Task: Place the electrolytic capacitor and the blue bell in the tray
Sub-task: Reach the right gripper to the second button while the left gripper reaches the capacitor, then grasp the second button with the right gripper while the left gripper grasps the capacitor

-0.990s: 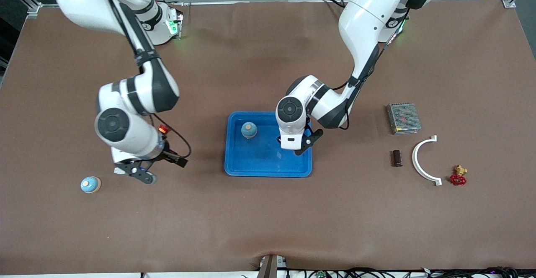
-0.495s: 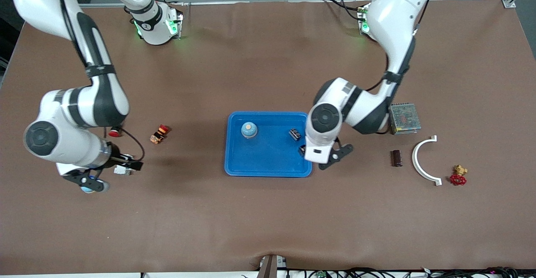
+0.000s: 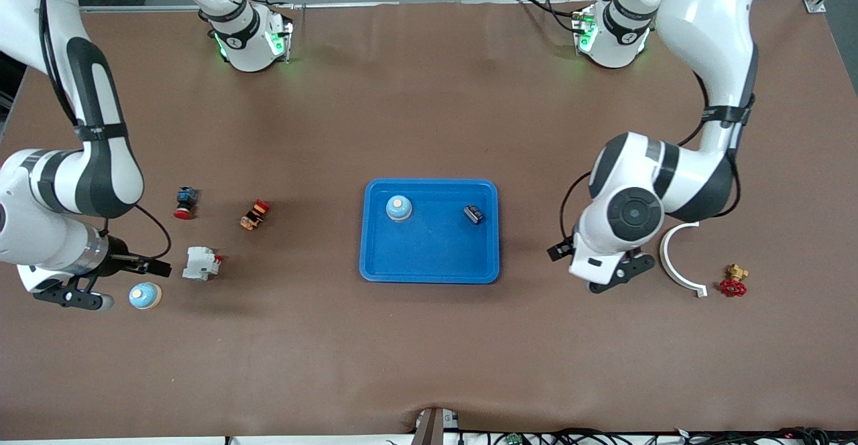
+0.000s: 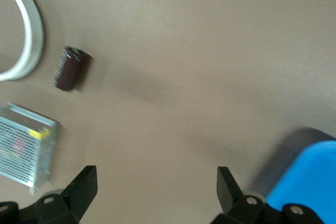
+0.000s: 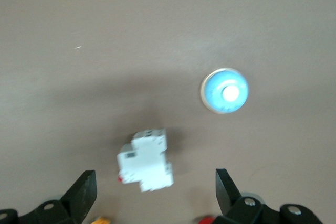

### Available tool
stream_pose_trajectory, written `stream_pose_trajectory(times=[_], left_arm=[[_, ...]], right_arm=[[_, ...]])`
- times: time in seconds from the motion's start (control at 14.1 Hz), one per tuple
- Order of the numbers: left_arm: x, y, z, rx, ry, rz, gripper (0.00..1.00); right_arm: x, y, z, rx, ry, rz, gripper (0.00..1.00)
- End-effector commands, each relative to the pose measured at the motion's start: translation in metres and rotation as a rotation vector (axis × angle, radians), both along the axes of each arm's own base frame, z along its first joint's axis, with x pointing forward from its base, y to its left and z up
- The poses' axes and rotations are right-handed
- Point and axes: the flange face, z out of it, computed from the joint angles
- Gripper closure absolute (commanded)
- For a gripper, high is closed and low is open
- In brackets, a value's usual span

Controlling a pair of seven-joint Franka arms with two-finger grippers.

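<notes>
With one bell [image 3: 399, 208] and a small dark part [image 3: 474, 214] already parked in the tray [image 3: 429, 267], both the left gripper [image 3: 606, 277] and right gripper [image 3: 70, 295] are spread empty, seemingly lined up for the capacitor [image 4: 69, 68] at the tray's 3 o'clock and the second bell [image 3: 145, 295] at the tray's 8 o'clock.

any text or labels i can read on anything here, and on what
No text reads clearly in any view.
The metal power supply has a yellow and red label, too blurred to read.
The white circuit breaker shows faint markings, unreadable.
The two blue bells, the dark capacitors, and the tray show no print.
</notes>
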Motion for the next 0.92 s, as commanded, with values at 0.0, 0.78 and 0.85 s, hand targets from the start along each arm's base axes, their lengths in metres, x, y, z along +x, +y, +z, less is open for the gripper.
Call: stream_pose_trajectory(times=[0.0,0.78,0.85], left_arm=[[-0.001,0.034,0.001,0.023,0.017,-0.074,0.00],[0.010,0.157,0.002,-0.041,0.042,-0.250,0.00],[0.010,0.159,0.002,-0.047,0.041,-0.268,0.00]], right_arm=[[0.006,-0.008,-0.029,-0.019,0.000,0.039,0.00],[0.040,-0.075,-0.100,-0.028,-0.027,0.188,0.00],[0.041,-0.077,-0.105,-0.028,-0.027,0.187,0.00]])
